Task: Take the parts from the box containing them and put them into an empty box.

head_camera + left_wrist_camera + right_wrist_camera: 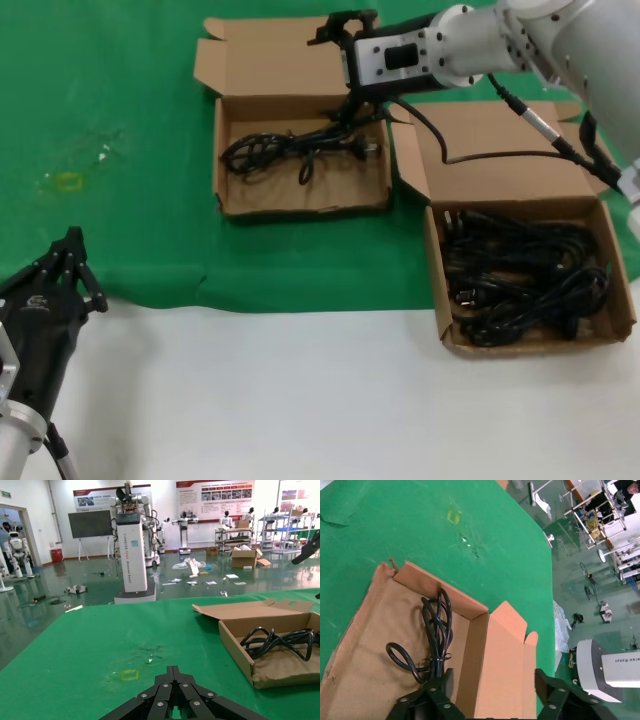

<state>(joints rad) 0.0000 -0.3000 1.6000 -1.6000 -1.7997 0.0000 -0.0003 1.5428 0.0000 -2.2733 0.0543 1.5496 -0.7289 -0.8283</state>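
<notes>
glossy black cable (300, 150), matte cardboard tray (300, 197)

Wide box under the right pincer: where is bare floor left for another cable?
Free: the strip along the near wall of the wide box. Crowded: the middle and far side, where the cable bundle lies under the open right pincer.

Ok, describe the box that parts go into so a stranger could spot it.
On the green mat sit two open cardboard boxes. Take the left box, under the right gripper. It holds a single cable; the right box is packed with cables.
</notes>
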